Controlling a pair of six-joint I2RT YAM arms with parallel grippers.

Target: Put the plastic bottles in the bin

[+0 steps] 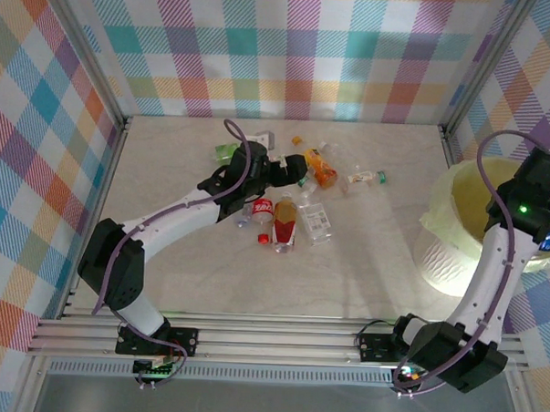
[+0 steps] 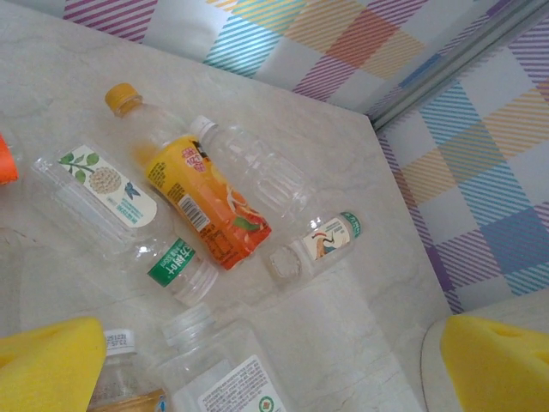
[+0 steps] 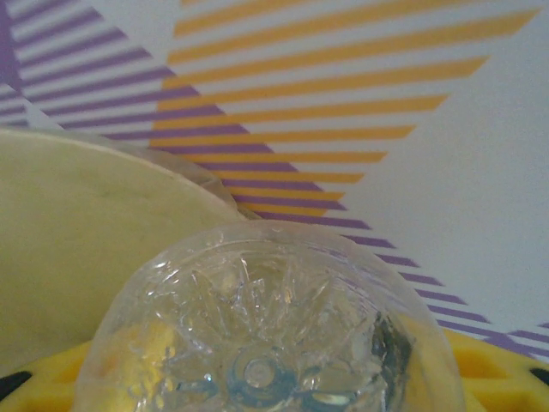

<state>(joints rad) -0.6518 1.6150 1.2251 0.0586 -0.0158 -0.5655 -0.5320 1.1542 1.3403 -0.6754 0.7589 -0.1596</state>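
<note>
We see the plastic bottles (image 1: 289, 193) lying in a loose heap on the table (image 1: 167, 165), well apart from the bin (image 1: 455, 259) and to its left in the top view. They are small and mostly clear, and lie on their sides. Among them we make out an orange-labelled bottle (image 2: 206, 206) with a yellow cap, a leaf-labelled bottle (image 2: 111, 206) with a green band at its neck, and a short bottle (image 2: 317, 245) with a green end. The bin is a wide, round, pale yellow-green tub.

The left gripper (image 1: 299, 175) hovers over the heap, far from the bin. Its yellow pads (image 2: 47, 365) stand wide apart and grip nothing.

The right gripper (image 1: 546, 231) hangs above the bin's opening, on the side away from the heap. Its pads (image 3: 493, 373) are clamped on a clear bottle (image 3: 266, 326), whose moulded base faces the wrist camera, with the bin's rim just beside it.
</note>
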